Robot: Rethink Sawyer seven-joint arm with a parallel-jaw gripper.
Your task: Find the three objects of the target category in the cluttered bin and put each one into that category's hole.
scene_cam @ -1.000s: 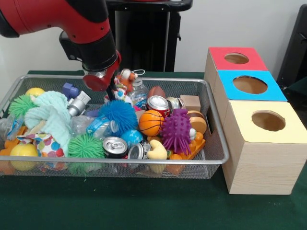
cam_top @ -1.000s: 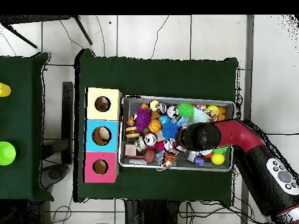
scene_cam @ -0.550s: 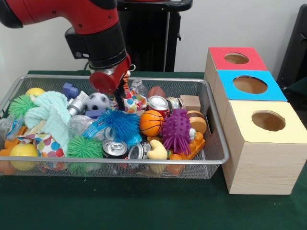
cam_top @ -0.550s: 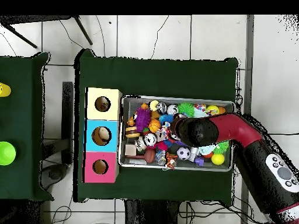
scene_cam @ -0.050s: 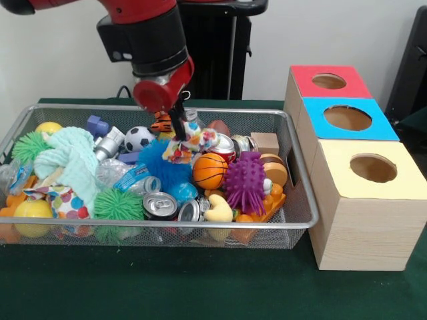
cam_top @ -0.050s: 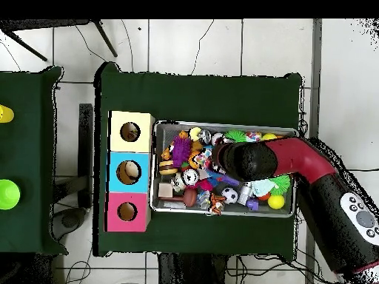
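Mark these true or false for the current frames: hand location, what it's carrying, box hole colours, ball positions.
1. The hand is over the wire bin. True.
2. The hand is empty. False: a multicoloured dotted toy hangs from it.
3. The box tops run red, blue, yellow. True.
4. The small basketball sits outside the bin. False: it lies inside, beside the purple spiky ball.
5. A soccer ball lies in the bin. True.
6. An object plugs the yellow box's hole. False: the hole is open.
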